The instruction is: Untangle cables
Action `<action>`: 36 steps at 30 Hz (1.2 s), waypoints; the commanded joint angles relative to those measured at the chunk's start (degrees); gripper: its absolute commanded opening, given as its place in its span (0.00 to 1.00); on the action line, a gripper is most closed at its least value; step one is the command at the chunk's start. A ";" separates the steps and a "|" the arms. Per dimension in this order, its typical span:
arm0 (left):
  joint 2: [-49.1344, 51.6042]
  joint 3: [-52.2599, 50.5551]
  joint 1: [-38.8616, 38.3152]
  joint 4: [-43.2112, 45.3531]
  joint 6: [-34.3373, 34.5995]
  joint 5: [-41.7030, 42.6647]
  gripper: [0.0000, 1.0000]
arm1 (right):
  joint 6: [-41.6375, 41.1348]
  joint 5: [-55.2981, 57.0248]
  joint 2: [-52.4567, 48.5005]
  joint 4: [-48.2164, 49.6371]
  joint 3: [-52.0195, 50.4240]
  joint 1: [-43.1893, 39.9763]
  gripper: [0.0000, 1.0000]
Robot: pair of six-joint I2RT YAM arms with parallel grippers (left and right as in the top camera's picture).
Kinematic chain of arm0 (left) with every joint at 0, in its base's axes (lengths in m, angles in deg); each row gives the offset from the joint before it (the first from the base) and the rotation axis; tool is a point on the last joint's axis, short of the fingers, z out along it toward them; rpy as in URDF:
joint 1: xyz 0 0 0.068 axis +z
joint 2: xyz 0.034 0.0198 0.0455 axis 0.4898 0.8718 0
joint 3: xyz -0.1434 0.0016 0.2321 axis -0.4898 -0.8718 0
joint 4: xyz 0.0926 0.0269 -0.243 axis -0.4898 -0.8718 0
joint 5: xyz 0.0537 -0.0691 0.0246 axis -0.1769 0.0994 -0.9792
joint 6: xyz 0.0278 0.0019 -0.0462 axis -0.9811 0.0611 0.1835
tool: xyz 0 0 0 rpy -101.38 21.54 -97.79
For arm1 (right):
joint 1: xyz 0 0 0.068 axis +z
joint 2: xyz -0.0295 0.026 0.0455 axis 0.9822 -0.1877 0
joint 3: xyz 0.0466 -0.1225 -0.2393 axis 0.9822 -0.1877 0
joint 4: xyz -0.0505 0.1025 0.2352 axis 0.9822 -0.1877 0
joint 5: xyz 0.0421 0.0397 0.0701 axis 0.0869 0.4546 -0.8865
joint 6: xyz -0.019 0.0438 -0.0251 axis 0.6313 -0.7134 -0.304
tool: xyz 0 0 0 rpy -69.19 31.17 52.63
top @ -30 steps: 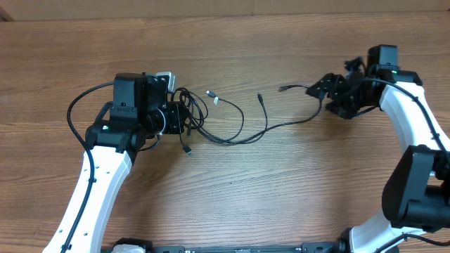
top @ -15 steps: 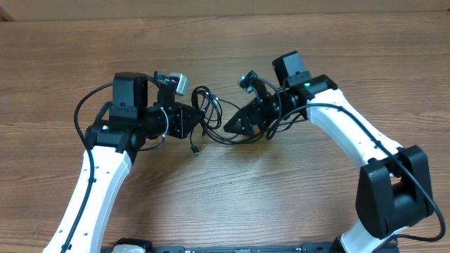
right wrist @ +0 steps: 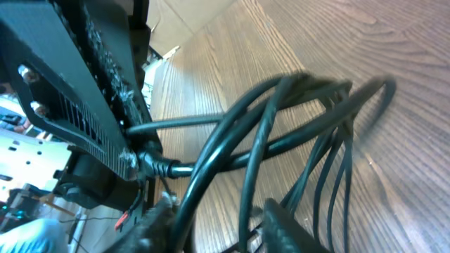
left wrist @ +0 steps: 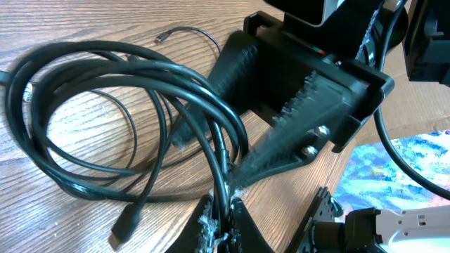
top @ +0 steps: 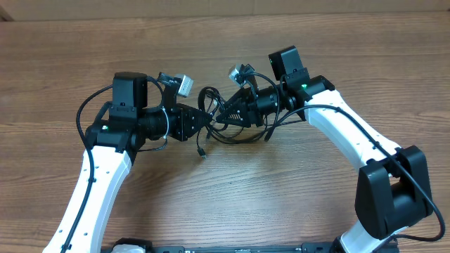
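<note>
Left pincer [left wrist: 223, 205] clamped on cables [left wrist: 211, 105]; coil hangs between both arms above bench [top: 281, 197]. Right pincer [right wrist: 219, 218] open, strands between its fingers. Advice: close on one strand only, then draw apart slowly.

The cables [left wrist: 200, 98] are black all over and a bit shiny. The table [top: 281, 197] is brown wood with thin darker lines running along it. The left arm [top: 95, 190] and right arm [top: 348, 137] are white with black parts, the right one has a tiny green light [top: 304, 87], and a splotchy blue and pink patch [left wrist: 411, 169] sits past the table's edge
</note>
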 commanded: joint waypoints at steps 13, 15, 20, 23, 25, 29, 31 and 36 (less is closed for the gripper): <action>0.83 0.52 0.26 0.26 0.68 -22.67 0.69 | 0.13 -1.33 -0.04 -7.34 0.15 -0.07 0.04; 4.46 0.52 0.24 -0.02 0.70 -22.43 0.68 | 0.15 -1.27 -0.04 -7.30 0.15 -0.07 0.04; 12.83 0.52 0.24 -0.04 0.66 -19.04 0.59 | 0.15 -1.29 -0.04 -7.30 0.15 -0.07 0.04; 16.39 0.52 0.24 1.22 0.68 -18.58 0.50 | 0.15 -1.29 -0.04 -7.30 0.15 -0.07 0.04; 17.40 0.52 0.26 2.10 0.68 -17.92 0.36 | 0.15 -1.29 -0.04 -7.28 0.15 -0.07 0.04; 17.49 0.52 0.37 1.95 0.66 -18.40 0.11 | 0.11 -1.27 -0.04 -7.26 0.15 -0.57 0.04; 17.49 0.52 0.37 0.90 0.66 -19.28 0.04 | -0.57 -1.25 -0.04 -7.23 0.15 -1.11 0.04; 17.49 0.52 0.37 -1.57 0.66 -19.65 0.04 | -4.22 -1.27 -0.04 -5.29 0.15 -2.34 0.04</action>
